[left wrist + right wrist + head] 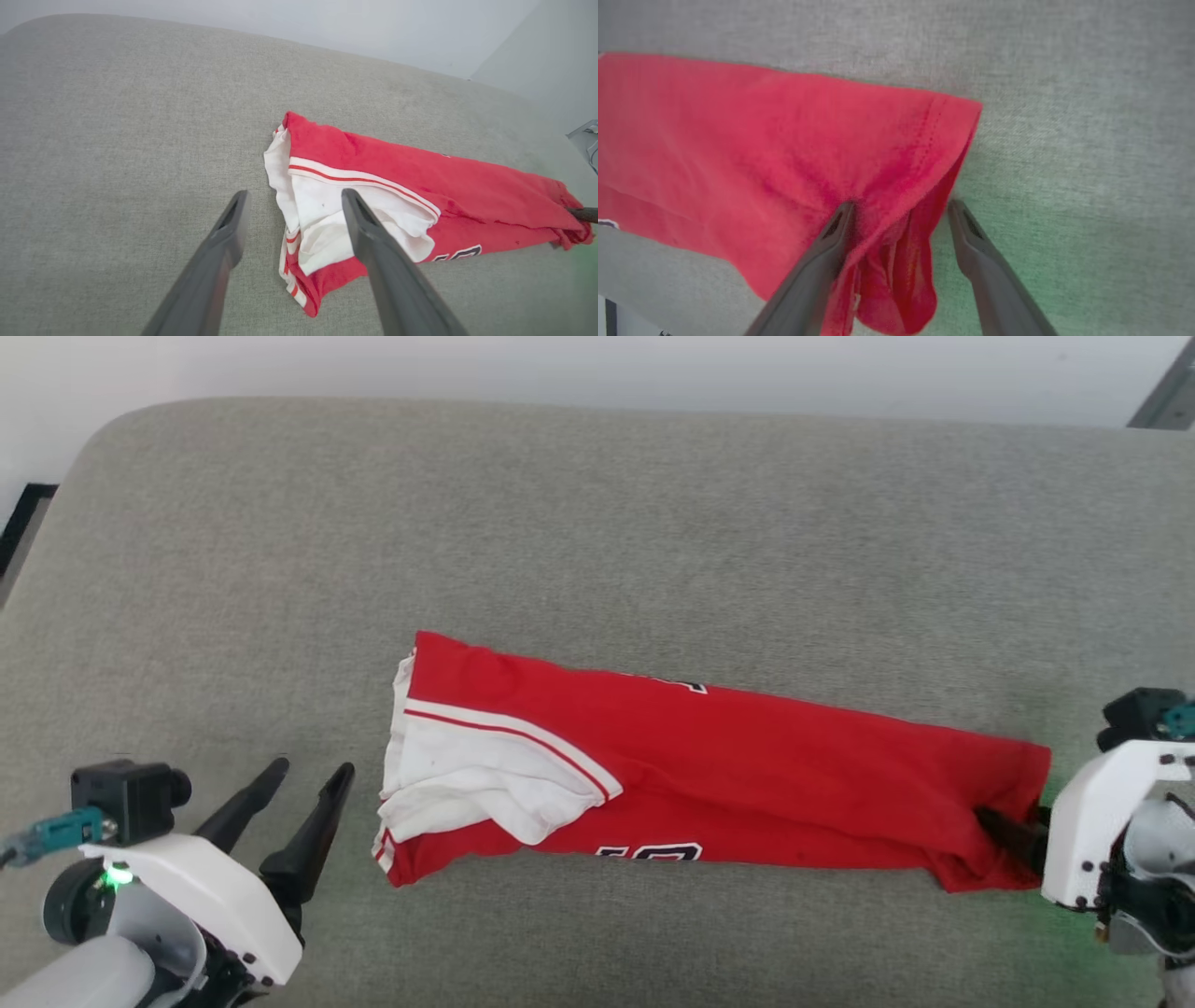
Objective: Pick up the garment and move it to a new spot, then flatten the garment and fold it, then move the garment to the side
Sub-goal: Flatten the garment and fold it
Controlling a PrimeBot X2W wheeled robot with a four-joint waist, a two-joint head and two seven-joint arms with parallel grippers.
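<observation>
The garment [747,756] lies on the grey cushion as a long red strip running left to right, folded lengthwise, with a white striped sleeve on top at its left end and bits of black lettering showing. My left gripper [313,767] is open, just left of the sleeve end and apart from it; in the left wrist view the garment [397,182] lies past its fingers [294,193]. My right gripper [1013,835] is at the right hem, open, with bunched red cloth [761,140] between its spread fingers [901,204]; the left finger touches the cloth.
The grey cushion [597,523] stretches wide behind and to both sides of the garment, with a rounded corner at the far left. A pale wall [597,364] runs behind it. A dark strip [19,523] shows past the left edge.
</observation>
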